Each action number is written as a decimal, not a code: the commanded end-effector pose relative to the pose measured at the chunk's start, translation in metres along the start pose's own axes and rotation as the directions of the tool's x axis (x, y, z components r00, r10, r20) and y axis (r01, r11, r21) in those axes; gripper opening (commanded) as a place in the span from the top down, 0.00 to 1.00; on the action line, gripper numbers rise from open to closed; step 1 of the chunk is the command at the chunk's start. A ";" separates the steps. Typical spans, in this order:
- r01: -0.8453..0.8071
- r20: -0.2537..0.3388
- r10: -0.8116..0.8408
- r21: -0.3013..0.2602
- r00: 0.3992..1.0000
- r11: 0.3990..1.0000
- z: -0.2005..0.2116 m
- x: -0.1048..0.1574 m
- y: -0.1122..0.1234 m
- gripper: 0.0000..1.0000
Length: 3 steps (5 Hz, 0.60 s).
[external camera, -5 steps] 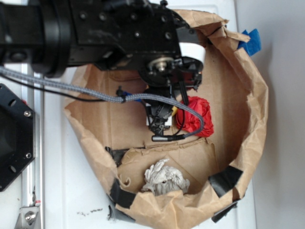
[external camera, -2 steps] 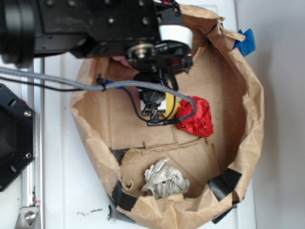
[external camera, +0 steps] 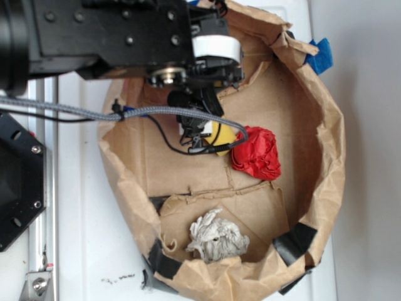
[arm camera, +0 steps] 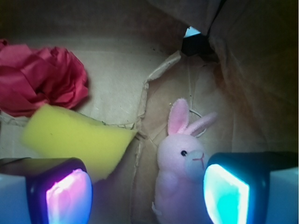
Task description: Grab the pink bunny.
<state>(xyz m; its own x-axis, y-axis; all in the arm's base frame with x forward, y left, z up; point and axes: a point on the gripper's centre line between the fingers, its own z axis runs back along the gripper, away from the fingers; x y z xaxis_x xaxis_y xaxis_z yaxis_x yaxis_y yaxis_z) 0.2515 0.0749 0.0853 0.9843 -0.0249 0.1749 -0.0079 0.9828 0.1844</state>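
1. The arm reaches into a brown paper bag [external camera: 326,144] lying open on the table, and the gripper [arm camera: 147,193] hangs low inside it with its jaws spread wide and nothing held.
2. From the wrist view, the bunny [arm camera: 180,168] lies flat on the bag floor between the two lit pads, close against the right-hand pad [arm camera: 226,193] and well clear of the left one [arm camera: 67,196].
3. A yellow sponge [arm camera: 77,140] lies just left of the bunny, its thin end pointing toward it; a red cloth wad [arm camera: 39,81] sits behind the sponge.
4. From overhead the arm hides the bunny; only the sponge [external camera: 222,135], the wad [external camera: 257,152] and a grey crumpled rag [external camera: 216,235] show.
5. I'd call this the final approach, with the grasp not yet made.
6. Next it seems to need a small shift toward the bunny's side to centre it, a little more descent, then closing, taking care the left pad doesn't catch the sponge.
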 end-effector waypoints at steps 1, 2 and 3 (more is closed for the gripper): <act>0.000 0.008 -0.001 0.038 1.000 0.999 -0.004 -0.001 -0.002 0.00; -0.005 0.002 0.005 0.045 1.000 0.999 -0.006 -0.002 0.001 0.00; -0.012 -0.011 0.013 0.062 1.000 0.998 -0.014 -0.003 0.010 0.00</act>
<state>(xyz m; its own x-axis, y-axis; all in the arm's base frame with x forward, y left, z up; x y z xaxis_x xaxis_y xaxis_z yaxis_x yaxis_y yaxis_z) 0.2493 0.0815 0.0648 0.9902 -0.0333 0.1358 0.0006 0.9723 0.2337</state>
